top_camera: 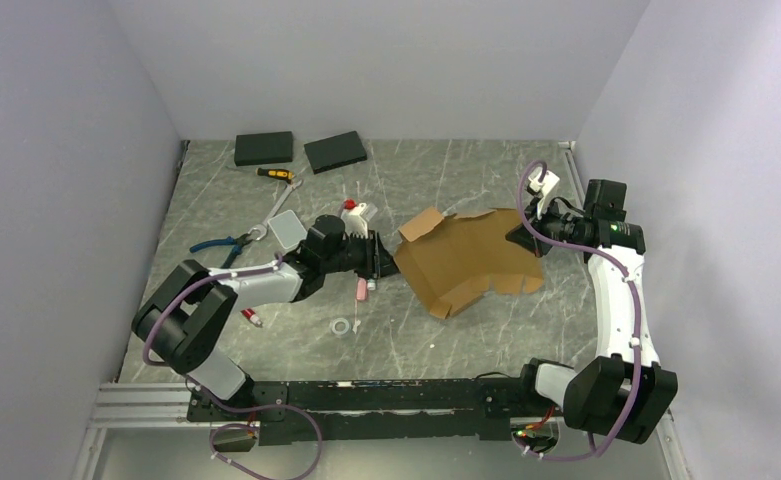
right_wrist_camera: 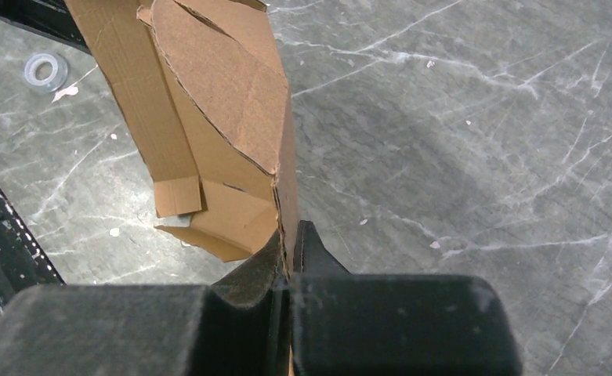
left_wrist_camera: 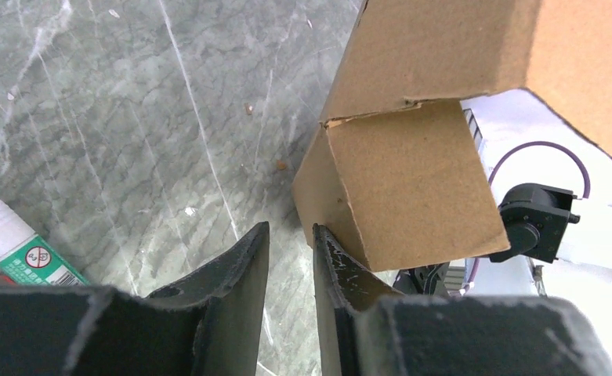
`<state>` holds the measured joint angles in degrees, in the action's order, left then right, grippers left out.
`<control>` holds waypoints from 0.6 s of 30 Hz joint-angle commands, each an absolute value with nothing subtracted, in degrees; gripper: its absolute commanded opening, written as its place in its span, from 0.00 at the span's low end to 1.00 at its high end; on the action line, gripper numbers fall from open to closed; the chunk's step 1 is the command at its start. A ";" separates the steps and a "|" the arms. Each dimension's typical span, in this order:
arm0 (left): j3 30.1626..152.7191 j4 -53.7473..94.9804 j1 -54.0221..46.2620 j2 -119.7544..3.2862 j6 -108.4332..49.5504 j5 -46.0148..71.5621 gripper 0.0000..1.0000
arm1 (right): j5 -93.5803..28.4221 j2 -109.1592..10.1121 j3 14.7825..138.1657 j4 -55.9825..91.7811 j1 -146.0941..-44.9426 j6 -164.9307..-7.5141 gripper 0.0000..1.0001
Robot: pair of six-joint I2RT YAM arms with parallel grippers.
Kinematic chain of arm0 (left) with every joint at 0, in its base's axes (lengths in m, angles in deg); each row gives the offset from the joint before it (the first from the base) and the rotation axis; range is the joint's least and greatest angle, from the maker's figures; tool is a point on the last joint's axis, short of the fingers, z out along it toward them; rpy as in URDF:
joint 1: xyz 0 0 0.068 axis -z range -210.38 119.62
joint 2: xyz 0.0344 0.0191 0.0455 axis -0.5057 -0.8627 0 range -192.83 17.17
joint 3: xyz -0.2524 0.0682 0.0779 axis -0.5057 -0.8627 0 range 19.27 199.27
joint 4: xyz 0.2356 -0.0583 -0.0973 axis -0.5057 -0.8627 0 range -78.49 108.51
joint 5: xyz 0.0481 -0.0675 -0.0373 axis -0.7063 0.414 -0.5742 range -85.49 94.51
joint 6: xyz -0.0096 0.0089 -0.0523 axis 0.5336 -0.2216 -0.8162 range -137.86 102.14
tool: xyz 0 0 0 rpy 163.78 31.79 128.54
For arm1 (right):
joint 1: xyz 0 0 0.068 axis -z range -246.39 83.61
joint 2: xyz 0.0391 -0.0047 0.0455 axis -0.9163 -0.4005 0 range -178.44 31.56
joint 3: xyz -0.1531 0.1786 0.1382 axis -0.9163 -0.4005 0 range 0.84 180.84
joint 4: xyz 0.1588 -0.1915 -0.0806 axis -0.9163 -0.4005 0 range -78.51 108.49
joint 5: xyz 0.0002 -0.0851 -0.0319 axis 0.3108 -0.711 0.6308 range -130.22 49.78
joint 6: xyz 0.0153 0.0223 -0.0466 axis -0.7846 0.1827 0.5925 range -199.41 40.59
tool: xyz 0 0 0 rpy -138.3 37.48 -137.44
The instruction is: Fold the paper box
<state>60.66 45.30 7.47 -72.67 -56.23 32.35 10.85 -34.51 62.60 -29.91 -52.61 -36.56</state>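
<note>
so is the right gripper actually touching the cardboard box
Touching. The right wrist view shows the right gripper shut on an edge of the cardboard box, with the sheet pinched between its two fingers.

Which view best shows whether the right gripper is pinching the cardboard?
Right wrist: the right gripper is shut on the paper box edge. Top external shows them meeting, fingers unresolved; left wrist shows the box, not the grip.
</note>
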 commanded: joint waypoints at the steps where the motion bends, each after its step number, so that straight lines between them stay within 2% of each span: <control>1: 62.04 48.85 7.50 -74.00 -56.18 35.67 0.32 | 12.69 -34.35 62.80 -29.01 -52.68 -36.00 0.00; 18: 68.81 43.08 7.42 -77.89 -60.95 33.44 0.33 | 19.85 -38.40 65.48 -37.78 -53.85 -28.70 0.00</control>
<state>65.66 45.12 7.47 -77.13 -59.09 34.42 15.20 -36.76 62.64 -34.08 -53.24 -32.51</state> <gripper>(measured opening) 0.327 0.018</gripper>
